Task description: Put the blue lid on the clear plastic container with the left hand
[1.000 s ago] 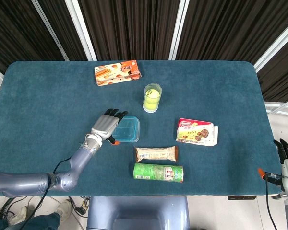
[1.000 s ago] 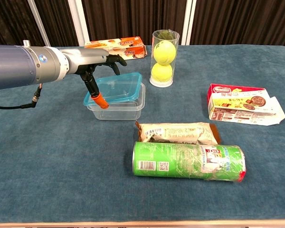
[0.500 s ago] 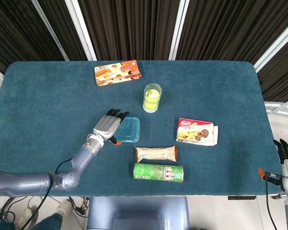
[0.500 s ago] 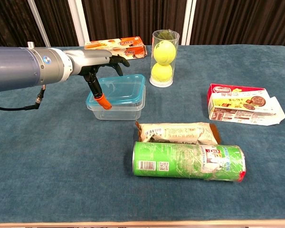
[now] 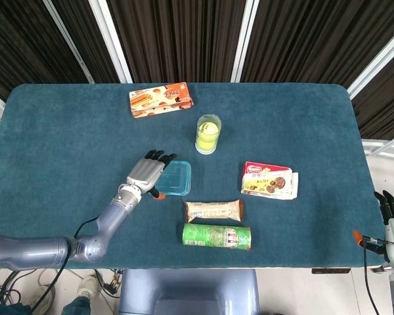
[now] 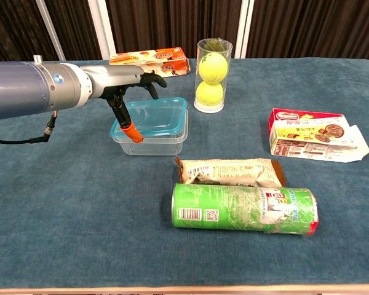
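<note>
The blue lid (image 5: 177,177) (image 6: 155,115) lies flat on the clear plastic container (image 6: 152,142) at the table's middle left. My left hand (image 5: 145,172) (image 6: 120,83) is at the lid's left edge. Its fingers (image 6: 149,78) spread over the lid's back left corner, and its orange-tipped thumb (image 6: 129,130) runs down the front left rim, pinching that edge. In the head view the lid hides the container. My right hand (image 5: 393,222) hangs off the table's right front corner with its fingers apart and nothing in it.
A clear tube of tennis balls (image 5: 208,133) (image 6: 212,75) stands just behind the container on the right. An orange cookie box (image 5: 161,99) lies further back. A snack packet (image 6: 230,172) and a green can (image 6: 246,208) lie in front, a biscuit box (image 6: 310,134) to the right.
The lid was tilted, its right side raised, its left edge in my left hand. It has come down level onto the container, and the hand has hardly moved.
</note>
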Robot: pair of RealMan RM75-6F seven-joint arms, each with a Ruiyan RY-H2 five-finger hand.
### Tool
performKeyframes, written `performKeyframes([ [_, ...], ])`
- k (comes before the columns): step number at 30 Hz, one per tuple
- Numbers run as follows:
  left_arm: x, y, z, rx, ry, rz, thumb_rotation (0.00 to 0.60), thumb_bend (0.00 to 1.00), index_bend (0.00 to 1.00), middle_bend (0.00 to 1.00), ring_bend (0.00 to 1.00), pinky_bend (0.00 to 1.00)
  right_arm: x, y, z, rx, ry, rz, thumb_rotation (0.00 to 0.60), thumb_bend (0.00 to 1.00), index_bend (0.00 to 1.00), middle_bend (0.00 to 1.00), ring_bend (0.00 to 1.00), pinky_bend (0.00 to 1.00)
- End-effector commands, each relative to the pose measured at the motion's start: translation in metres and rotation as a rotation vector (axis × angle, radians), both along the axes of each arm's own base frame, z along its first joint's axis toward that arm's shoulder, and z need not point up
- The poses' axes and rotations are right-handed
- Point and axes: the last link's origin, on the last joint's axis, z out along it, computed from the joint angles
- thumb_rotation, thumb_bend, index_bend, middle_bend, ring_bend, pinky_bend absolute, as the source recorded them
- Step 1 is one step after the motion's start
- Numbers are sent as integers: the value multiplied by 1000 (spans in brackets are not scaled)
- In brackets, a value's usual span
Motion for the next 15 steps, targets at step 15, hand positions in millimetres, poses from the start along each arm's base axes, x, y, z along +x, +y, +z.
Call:
performKeyframes([
  [15, -6, 0, -2, -3, 5, 5, 600, 133, 68, 339, 0, 0, 0, -1, 0, -3, -1, -1, 600, 292, 100, 0, 0, 0],
])
